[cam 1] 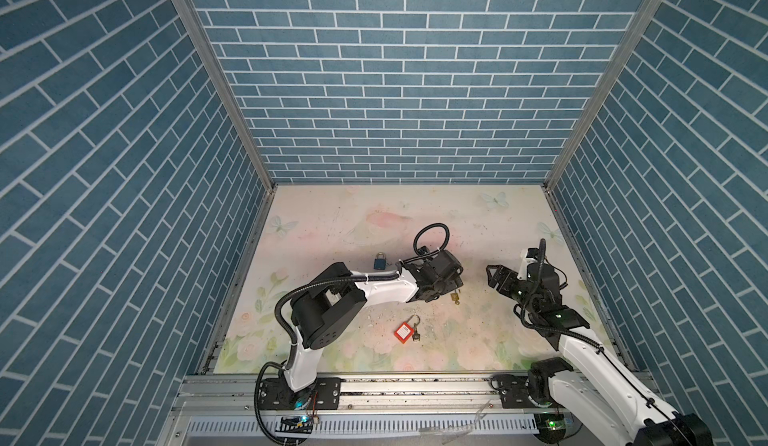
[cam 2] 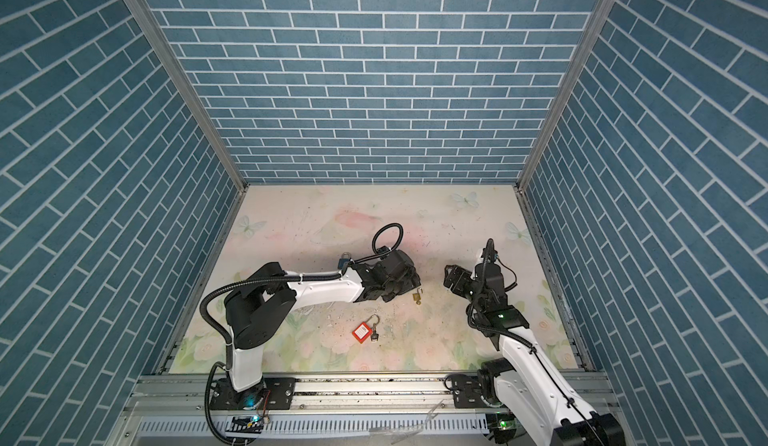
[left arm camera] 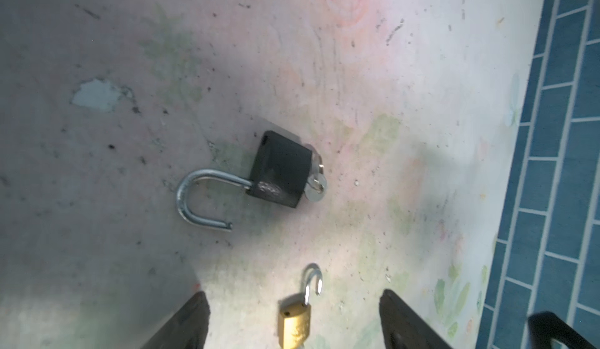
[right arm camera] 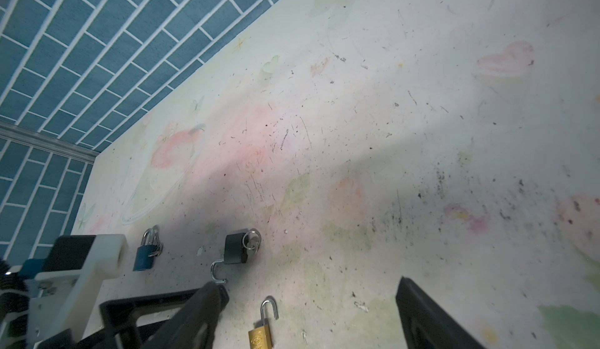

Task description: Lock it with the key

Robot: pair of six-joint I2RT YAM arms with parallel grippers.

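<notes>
Blue brick-patterned walls (cam 1: 399, 70) enclose my scuffed, pastel floral worktop (cam 1: 478, 224). A matte black padlock (left arm camera: 279, 168) lies flat near its middle, with its curved steel shackle (left arm camera: 194, 194) swung open and a silver key (left arm camera: 315, 185) in its base. My left tool (left arm camera: 292, 297) and right tool (right arm camera: 310, 285) hang over the worktop, prongs apart and empty.

Two robot arms work a flowered worktop (cam 2: 457, 224) walled in blue brick. The left arm (cam 2: 324, 288) reaches past the middle, with a brass padlock (cam 2: 417, 297) just beside its tip. A red padlock (cam 2: 361, 332) and key (cam 2: 375, 337) lie nearer the front, and a blue padlock (cam 2: 344, 262) peeks from behind the forearm.
</notes>
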